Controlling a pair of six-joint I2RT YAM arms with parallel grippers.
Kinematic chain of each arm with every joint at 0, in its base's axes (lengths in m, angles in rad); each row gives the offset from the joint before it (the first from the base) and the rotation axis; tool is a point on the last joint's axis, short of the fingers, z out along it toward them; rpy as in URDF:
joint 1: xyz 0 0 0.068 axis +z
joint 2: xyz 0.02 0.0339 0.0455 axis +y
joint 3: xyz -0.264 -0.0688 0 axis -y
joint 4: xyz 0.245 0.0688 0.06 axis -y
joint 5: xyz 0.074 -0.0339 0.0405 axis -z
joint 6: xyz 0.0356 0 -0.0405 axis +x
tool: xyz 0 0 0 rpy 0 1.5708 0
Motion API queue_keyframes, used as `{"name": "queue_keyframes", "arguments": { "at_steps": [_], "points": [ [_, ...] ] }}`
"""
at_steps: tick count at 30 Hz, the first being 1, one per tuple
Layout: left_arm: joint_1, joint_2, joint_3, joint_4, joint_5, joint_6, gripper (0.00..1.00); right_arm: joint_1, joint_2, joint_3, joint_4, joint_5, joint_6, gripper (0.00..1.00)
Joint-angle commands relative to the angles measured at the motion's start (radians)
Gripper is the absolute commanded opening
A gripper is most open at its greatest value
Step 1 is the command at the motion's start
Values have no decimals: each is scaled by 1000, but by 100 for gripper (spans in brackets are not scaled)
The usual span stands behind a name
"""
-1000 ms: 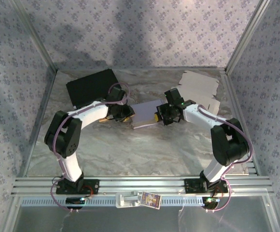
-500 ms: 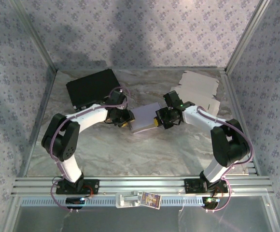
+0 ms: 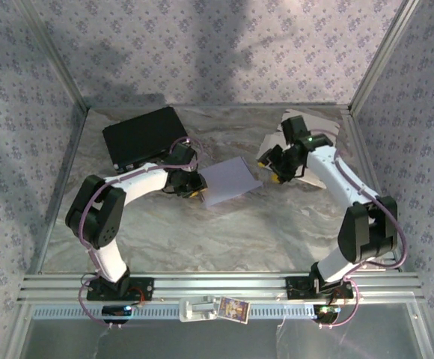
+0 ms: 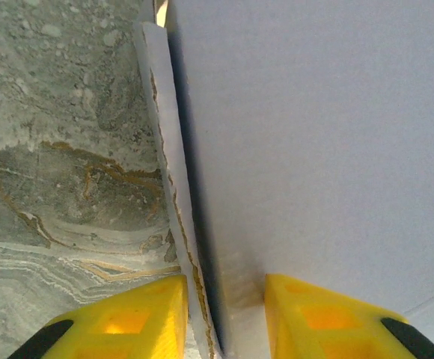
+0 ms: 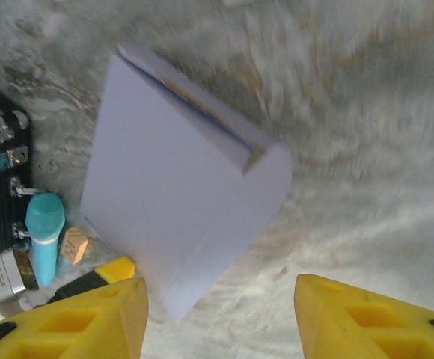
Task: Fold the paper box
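The pale lilac paper box (image 3: pixel 230 180) lies partly folded on the marble table, lid panel closed over it. My left gripper (image 3: pixel 192 188) is part open around its left edge. In the left wrist view the box wall (image 4: pixel 224 284) stands between the yellow fingers (image 4: pixel 127 321), with the big panel (image 4: pixel 314 134) stretching away. My right gripper (image 3: pixel 279 170) hangs open off the box's right side, above the table. The right wrist view has the box (image 5: pixel 179 202) ahead and to the left, nothing between the gripper (image 5: pixel 217 321) fingers.
A flat unfolded box blank (image 3: pixel 314 134) lies at the back right under the right arm. A black case (image 3: pixel 142 134) sits at the back left. The right wrist view also catches a teal cylinder (image 5: pixel 45 232) and small items beside the box.
My right gripper has let go of the box's right edge and pulled back up and to the right. The left gripper stays on the box, which has shifted slightly.
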State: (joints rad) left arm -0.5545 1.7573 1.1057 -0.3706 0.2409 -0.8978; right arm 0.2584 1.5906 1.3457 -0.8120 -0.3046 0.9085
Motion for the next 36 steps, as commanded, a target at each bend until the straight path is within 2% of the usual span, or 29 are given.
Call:
{"name": "queue_keyframes", "arguments": {
  "at_steps": [1,6,9,12,14,18,25,28,32,36],
  "points": [
    [7,11,6,-7,-25,28,32,-19,164,115,-66,-49,-362,48],
    [11,17,6,-8,-23,44,32,23,358,284,-126,-56,-557,43],
    [13,17,3,-2,-25,49,32,59,411,321,-136,-73,-595,43],
    [16,21,10,-9,-28,54,32,88,450,337,-179,-5,-620,40],
    [18,21,10,-13,-29,56,32,94,453,316,-167,22,-620,38],
    [19,19,11,-17,-30,61,32,101,448,280,-131,-13,-611,31],
    [21,19,14,-22,-30,71,32,117,453,262,-128,-10,-593,28],
    [24,15,15,-27,-36,78,32,114,422,251,-119,8,-593,28],
    [27,16,18,-30,-36,85,32,97,378,251,-97,48,-598,33],
    [27,25,29,-31,-36,88,32,88,404,268,-111,55,-622,33]
  ]
}}
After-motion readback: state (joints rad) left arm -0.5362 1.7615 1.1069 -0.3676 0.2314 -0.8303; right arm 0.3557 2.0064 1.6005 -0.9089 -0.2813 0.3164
